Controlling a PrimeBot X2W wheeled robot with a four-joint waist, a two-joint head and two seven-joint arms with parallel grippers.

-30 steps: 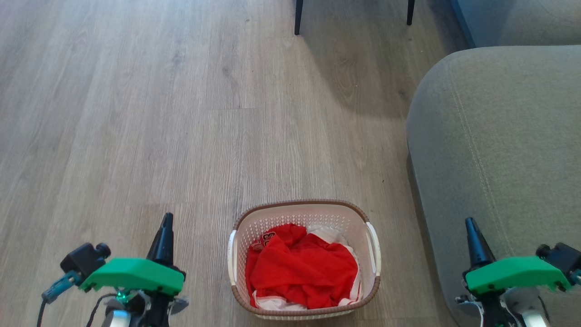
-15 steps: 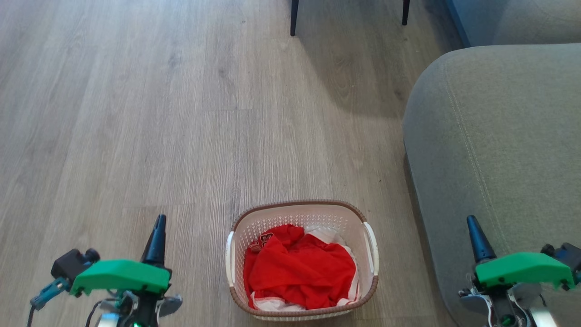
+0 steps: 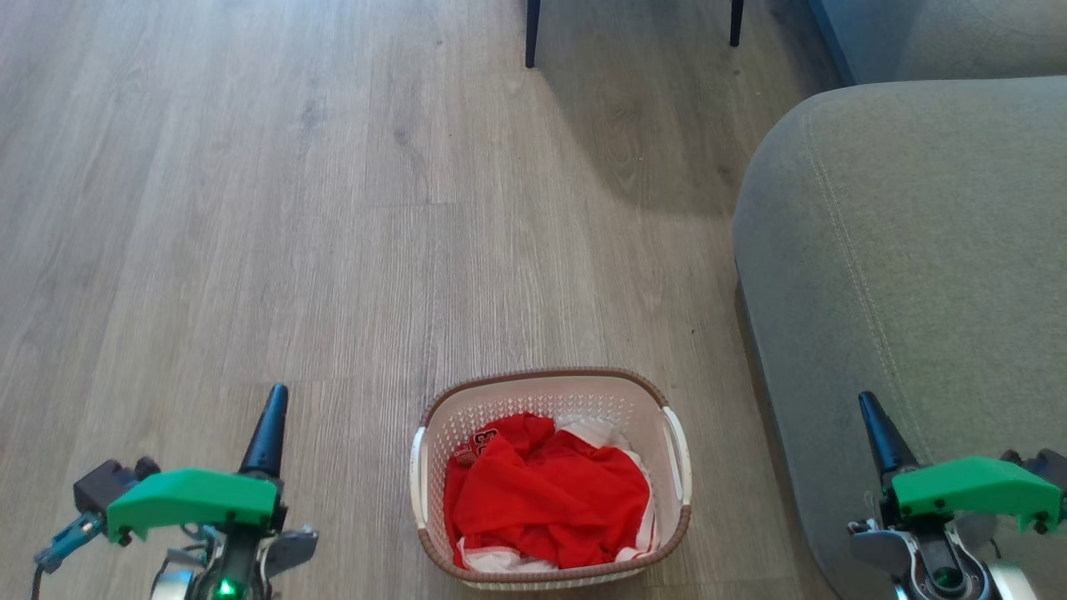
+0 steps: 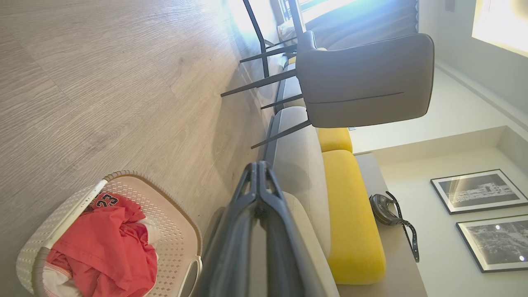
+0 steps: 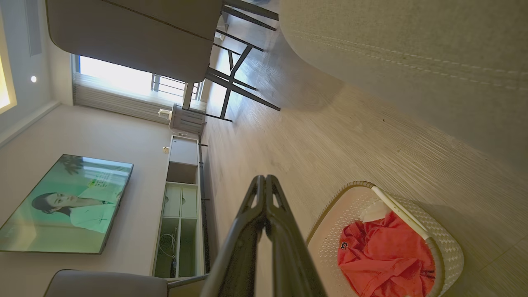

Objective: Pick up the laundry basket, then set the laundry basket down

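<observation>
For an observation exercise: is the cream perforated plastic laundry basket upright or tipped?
Upright: the laundry basket sits flat on the wood floor, rim upward, red clothes inside.

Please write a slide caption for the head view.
Laundry basket of red clothes on floor, between left gripper and right gripper, beside sofa.

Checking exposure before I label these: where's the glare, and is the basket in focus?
Head view: even light, laundry basket sharp, a soft shadow on the floor by the chair legs. Left wrist view: window blown out, glare streaking the floor. Right wrist view: window overexposed.
</observation>
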